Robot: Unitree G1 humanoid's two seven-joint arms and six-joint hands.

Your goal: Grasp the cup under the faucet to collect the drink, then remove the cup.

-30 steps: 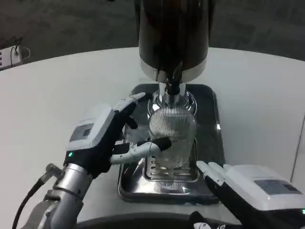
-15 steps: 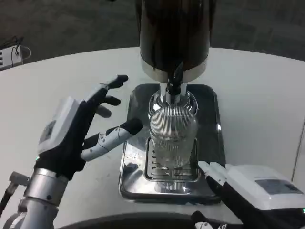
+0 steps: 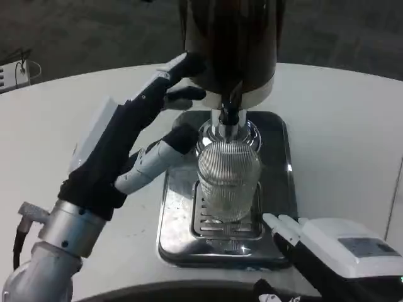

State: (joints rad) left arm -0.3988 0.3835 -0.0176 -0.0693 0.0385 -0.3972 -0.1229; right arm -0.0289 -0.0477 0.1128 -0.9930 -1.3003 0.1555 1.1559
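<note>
A ribbed clear glass cup stands upright on the metal drip tray, directly under the black faucet of the dark drink dispenser. My left hand is raised to the left of the dispenser, fingers spread and reaching toward its lower body; its thumb points above the cup, toward the faucet. It holds nothing. My right hand rests low at the tray's front right corner, fingers extended, apart from the cup.
The tray has a slotted grate under the cup. The round white table spreads to both sides. A white object with cables lies at the far left edge.
My left hand let go of the cup, pulled back to the left, then rose and moved forward toward the dispenser's body. The cup and my right hand stayed put.
</note>
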